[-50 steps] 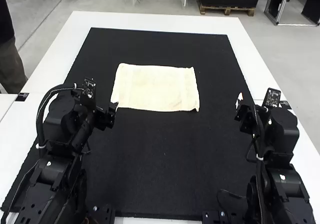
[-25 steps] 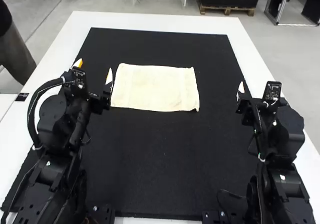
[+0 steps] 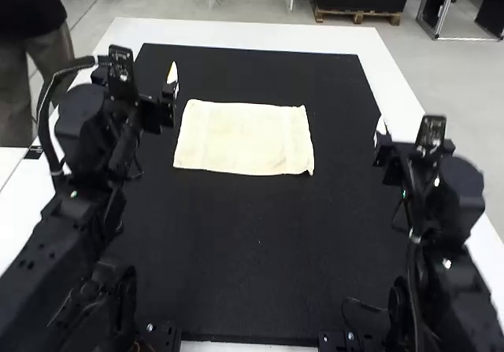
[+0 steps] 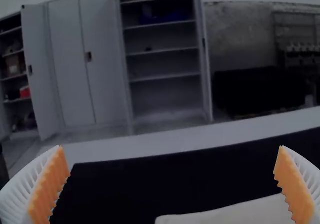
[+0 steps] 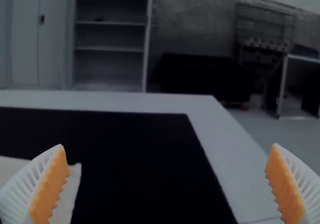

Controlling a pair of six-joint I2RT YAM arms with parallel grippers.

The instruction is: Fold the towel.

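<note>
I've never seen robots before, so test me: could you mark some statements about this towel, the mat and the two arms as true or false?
1. The towel lies on the mat. True.
2. The towel is bunched into a heap. False: it lies spread as a flat rectangle.
3. The left arm's fingers are apart. True.
4. The right arm's fingers are gripping the towel. False: the right arm's fingers are open and hold nothing.
5. The mat is black and lies on a white table. True.
</note>
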